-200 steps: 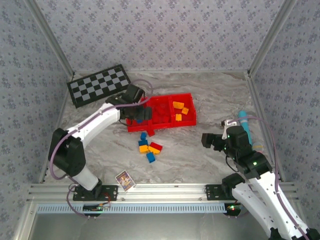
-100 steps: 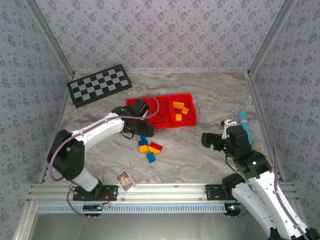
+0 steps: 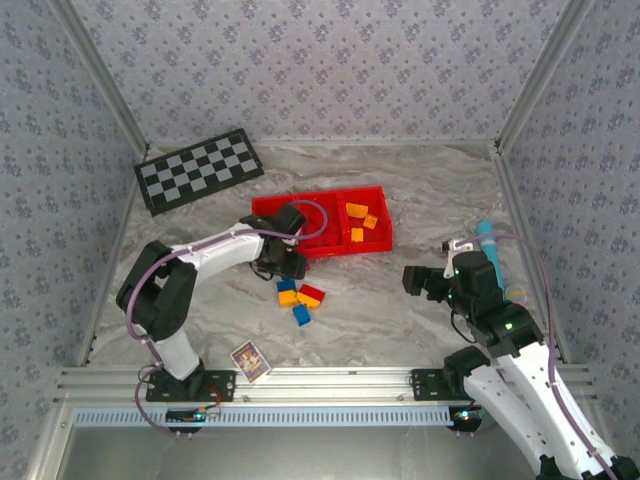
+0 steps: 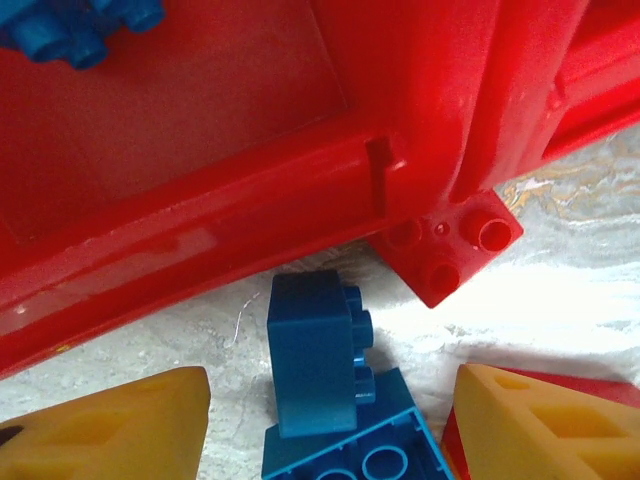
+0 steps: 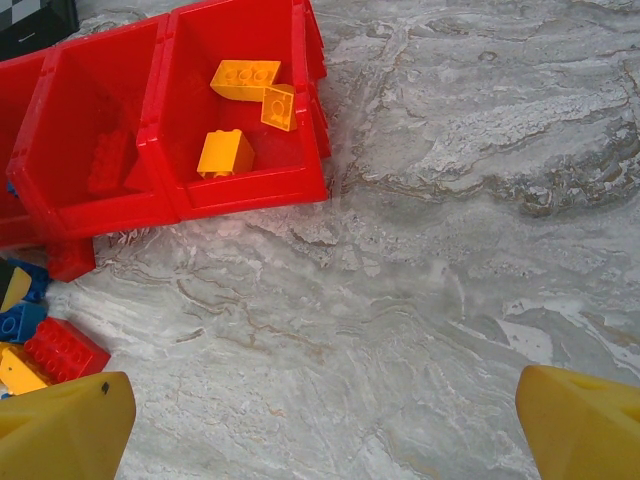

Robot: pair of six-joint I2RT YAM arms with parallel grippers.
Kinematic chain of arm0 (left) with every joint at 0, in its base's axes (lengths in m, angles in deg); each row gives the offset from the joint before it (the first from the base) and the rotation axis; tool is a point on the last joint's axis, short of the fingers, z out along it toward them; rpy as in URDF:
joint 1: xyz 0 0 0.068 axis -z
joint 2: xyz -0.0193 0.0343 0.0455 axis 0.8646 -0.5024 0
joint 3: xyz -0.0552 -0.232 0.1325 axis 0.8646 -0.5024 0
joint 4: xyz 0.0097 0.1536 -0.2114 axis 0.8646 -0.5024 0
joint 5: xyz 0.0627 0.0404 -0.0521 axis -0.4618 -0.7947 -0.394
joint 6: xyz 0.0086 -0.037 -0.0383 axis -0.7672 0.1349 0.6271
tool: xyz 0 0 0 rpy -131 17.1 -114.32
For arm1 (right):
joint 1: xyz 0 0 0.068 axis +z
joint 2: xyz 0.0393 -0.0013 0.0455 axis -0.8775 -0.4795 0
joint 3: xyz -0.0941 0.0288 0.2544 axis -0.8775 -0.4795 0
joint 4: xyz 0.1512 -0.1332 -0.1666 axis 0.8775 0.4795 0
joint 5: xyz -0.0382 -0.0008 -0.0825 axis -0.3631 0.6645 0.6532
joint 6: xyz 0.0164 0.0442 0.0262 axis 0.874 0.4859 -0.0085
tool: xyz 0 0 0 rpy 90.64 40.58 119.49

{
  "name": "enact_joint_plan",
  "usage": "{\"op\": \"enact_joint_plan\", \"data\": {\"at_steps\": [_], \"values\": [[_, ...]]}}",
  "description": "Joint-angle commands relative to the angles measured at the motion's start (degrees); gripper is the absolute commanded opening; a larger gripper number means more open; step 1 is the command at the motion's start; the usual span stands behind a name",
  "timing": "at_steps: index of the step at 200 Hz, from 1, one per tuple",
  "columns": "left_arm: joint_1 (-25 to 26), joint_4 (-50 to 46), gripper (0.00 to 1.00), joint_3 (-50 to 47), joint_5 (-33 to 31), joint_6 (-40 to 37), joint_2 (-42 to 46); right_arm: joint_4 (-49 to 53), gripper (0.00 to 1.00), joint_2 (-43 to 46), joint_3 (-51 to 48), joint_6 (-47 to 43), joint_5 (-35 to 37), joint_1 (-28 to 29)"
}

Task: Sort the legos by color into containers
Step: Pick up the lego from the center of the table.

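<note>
Orange legos (image 5: 226,152) in right compartment (image 5: 250,192)

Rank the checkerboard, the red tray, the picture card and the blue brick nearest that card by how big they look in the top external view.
1. Checkerboard and red tray: about alike, and the left arm covers part of the tray, so I won't rank them.
2. Picture card.
3. Blue brick.

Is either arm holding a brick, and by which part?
Nothing is held: left fingers stand open around a blue brick, untouched; right fingers open too.
</note>
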State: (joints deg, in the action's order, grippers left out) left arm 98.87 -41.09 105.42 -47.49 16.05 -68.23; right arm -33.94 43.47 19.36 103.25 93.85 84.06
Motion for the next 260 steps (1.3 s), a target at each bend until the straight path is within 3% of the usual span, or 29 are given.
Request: {"op": "enact_joint_plan", "data": {"at_steps": [1, 131, 221, 260], "values": [[0.15, 0.96, 0.65, 1.57, -0.87, 1.01, -0.33, -0.53, 1.00, 0.13, -0.37, 0.92, -0.13, -0.39], [-0.27, 0.53, 0.44, 2.05, -2.47, 5.65, -4.11, -0.62, 1.00, 0.13, -0.46, 0.89, -0.17, -0.39], [-0.23, 1.19, 0.24, -0.87, -2.18, 7.66, 0.36, -0.60, 1.00, 0.15, -0.40, 0.88, -0.12, -0.41], [0.62, -0.33, 0.22, -1.69, -1.63, 8.65, 3.14, -0.54, 1.00, 0.22, -0.32, 0.91, -0.32, -0.40]]}}
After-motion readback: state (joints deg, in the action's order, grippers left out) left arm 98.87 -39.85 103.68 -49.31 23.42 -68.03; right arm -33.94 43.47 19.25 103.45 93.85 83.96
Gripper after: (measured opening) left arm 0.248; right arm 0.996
